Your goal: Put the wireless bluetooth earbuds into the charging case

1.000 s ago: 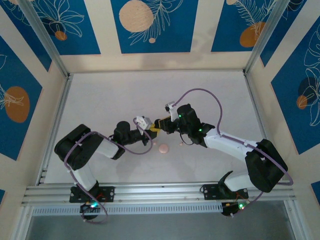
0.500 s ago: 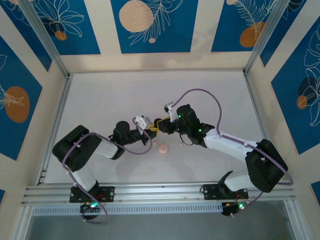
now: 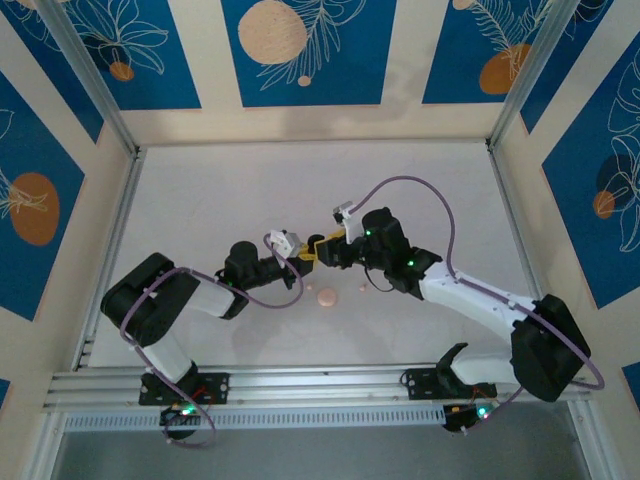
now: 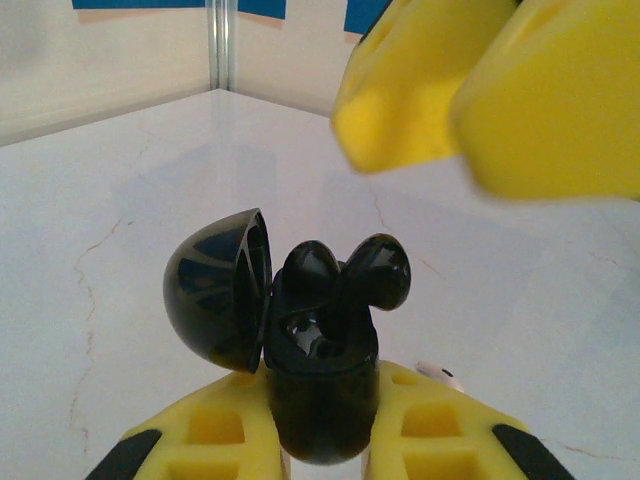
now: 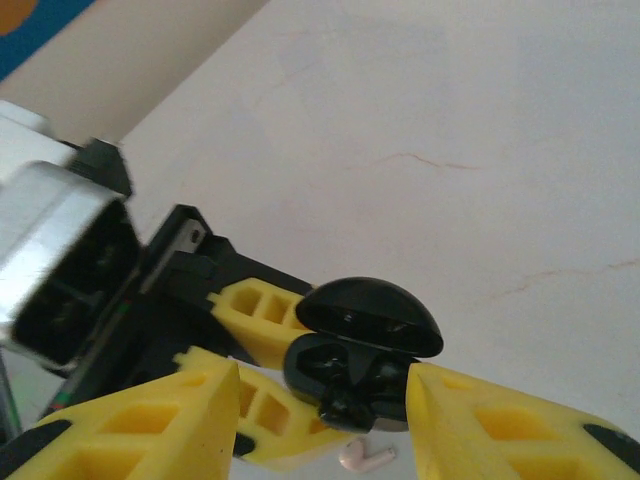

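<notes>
The left hand (image 3: 300,256) is clenched on the open black case (image 4: 322,400), two black buds (image 4: 345,275) sitting proud in it, and the right hand (image 5: 325,420) straddles it, released; a pink bud (image 5: 365,457) on the table (image 5: 450,120) looks tiny, light and slick, best pinched across its head.

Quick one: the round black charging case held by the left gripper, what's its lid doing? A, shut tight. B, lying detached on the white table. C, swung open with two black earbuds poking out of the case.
C: the round black charging case clamped in the left gripper has its lid hinged open to one side, and two black earbuds stand in its body.
</notes>
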Tool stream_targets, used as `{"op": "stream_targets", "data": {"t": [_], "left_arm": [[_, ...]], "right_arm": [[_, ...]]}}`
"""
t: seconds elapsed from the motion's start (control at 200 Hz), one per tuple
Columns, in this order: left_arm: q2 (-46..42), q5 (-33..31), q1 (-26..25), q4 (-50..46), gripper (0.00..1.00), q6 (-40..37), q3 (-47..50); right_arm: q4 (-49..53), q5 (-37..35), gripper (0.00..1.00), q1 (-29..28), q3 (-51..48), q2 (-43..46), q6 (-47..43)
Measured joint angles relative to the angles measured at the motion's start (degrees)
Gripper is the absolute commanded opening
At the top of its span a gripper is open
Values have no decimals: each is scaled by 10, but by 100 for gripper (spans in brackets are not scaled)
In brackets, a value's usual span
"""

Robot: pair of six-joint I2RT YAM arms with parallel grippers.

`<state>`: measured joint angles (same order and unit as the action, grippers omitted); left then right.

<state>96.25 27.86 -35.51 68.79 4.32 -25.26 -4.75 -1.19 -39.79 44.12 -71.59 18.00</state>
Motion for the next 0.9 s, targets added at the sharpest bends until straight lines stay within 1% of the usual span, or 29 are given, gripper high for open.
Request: {"op": "stream_targets", "data": {"t": [0.09,0.185,0.38,0.555,0.71,0.785,0.9], "left_arm": [[0,0,0,9,11,0,5],[-1,2,0,22,11,-4,11],[-1,19,0,64,11,-5,26],[-1,38,-2,84,11,-18,28],[-7,48,-4,86,11,-24,32],[-12,50,-4,87,11,-26,33],[-17,51,-5,88,11,-28,33]], "right_arm": [[7,28,48,13,0,22,4],[12,77,48,43,0,41,17],[20,202,44,112,0,47,62],[11,287,39,146,-22,57,99],[-1,325,37,155,-51,66,121],[-10,337,36,155,-55,65,129],[-28,356,33,155,-55,56,140]]}}
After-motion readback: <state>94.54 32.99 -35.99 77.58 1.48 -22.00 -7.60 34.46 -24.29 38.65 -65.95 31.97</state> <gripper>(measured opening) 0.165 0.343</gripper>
